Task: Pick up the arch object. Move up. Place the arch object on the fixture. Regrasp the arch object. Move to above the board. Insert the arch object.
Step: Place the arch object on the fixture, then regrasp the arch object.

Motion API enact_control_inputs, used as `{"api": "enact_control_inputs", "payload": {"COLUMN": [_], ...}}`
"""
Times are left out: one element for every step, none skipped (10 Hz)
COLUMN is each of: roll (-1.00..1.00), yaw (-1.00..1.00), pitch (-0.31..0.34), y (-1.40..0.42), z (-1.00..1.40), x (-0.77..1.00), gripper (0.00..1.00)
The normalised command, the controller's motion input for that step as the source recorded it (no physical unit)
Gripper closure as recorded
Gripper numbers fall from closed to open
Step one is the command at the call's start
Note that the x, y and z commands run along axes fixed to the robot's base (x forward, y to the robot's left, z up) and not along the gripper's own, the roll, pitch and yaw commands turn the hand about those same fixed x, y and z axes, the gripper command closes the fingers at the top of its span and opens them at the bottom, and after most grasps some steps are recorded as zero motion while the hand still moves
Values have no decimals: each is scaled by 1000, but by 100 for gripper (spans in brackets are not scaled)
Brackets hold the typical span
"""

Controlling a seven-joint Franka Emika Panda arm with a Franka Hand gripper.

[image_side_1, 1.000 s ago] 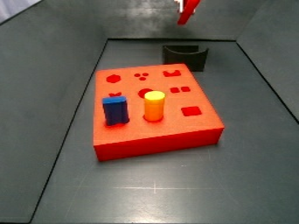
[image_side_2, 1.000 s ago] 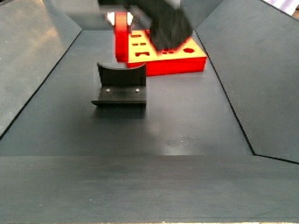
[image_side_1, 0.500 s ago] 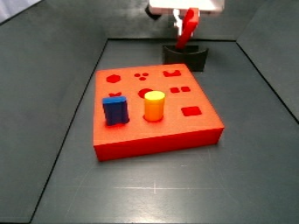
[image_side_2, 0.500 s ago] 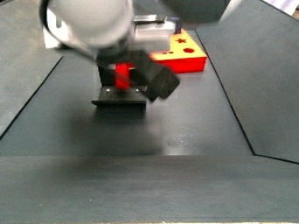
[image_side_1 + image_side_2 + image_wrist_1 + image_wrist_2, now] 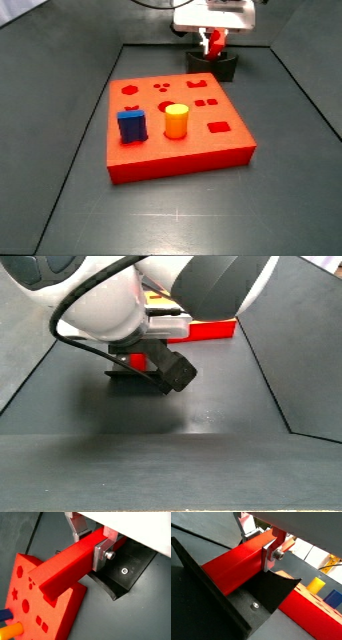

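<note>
The gripper (image 5: 93, 543) has come down a lot in the last second. A moment ago it hung high above the fixture (image 5: 214, 67), with the arch object (image 5: 70, 564) up in the air. Now, in a side view, it sits right over the fixture at the far end of the floor, behind the board (image 5: 178, 127). In both wrist views the silver fingers (image 5: 102, 553) press on the two sides of the long red arch object, so the gripper is closed on it and holding it. The arch object (image 5: 236, 567) is very low now, right at the dark fixture (image 5: 244, 609). I cannot tell if it already touches or rests on it, because the views do not show the spot where they meet. In the other side view the big arm hides most of this, and only a bit of red shows near the fixture (image 5: 134, 368). The board (image 5: 37, 607) lies apart from the fixture, with a blue block (image 5: 131, 126) and a yellow-orange cylinder (image 5: 175, 121) standing in it. I think the picking up and lifting are done, and the robot is now in the step of putting the arch object on the fixture. Next it likely has to let go gently, so the piece stays put, and then grab it again in a new way. If it lets go too early, the piece could tip or slide off.
</note>
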Motion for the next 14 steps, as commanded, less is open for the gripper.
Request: {"api": "enact_control_inputs", "payload": {"roll": [-127, -127, 0, 0, -61, -46, -26, 11, 30, 43, 44, 48, 49, 1000], "yaw": [-84, -70, 0, 0, 2, 10, 16, 17, 17, 12, 8, -1, -6, 31], "pitch": [-37, -36, 0, 0, -5, 1, 7, 17, 27, 43, 51, 62, 66, 56], "y": [56, 52, -500, 0, 0, 1, 0, -3, -2, -1, 2, 2, 0, -1000], "z": [-358, -358, -167, 0, 1000, 1000, 1000, 1000, 1000, 812, 694, 448, 324, 872], "x": [79, 79, 0, 0, 0, -9, -17, -28, -36, -36, -34, -31, -32, 4], "gripper": [100, 100, 100, 0, 0, 0, 0, 0, 0, 0, 0, 0, 0, 0]}}
